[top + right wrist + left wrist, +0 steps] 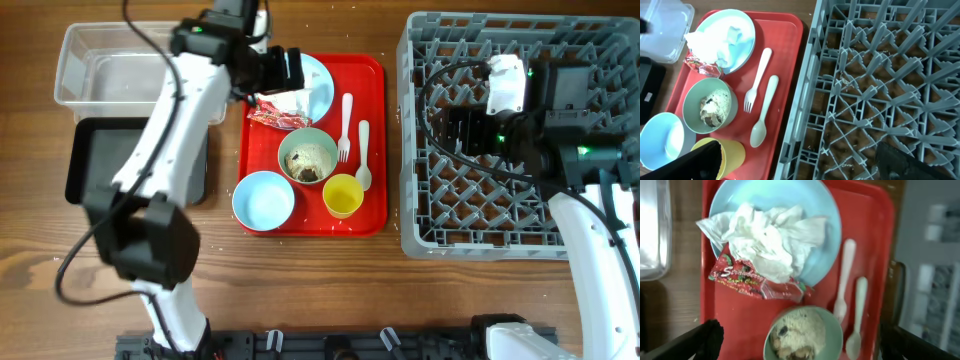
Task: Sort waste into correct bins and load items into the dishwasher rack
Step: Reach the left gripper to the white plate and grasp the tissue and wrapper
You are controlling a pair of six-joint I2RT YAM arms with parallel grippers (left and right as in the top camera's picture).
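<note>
I am hovering the left fingers [702, 339], spread apart, over the napkin [771, 240]. The right fingers [695, 161] are hanging apart over the rack [880, 90].

overhead looks straight down; both wrist views look down closer, sharing plate [775, 195] and red tray [740, 325].

Left wrist view: napkin [770, 240] clear from above, wrapper [752, 282] against it at 6 o'clock, fork [845, 275] and spoon [858, 310] at 3, bare tray [740, 320] at 7.
</note>
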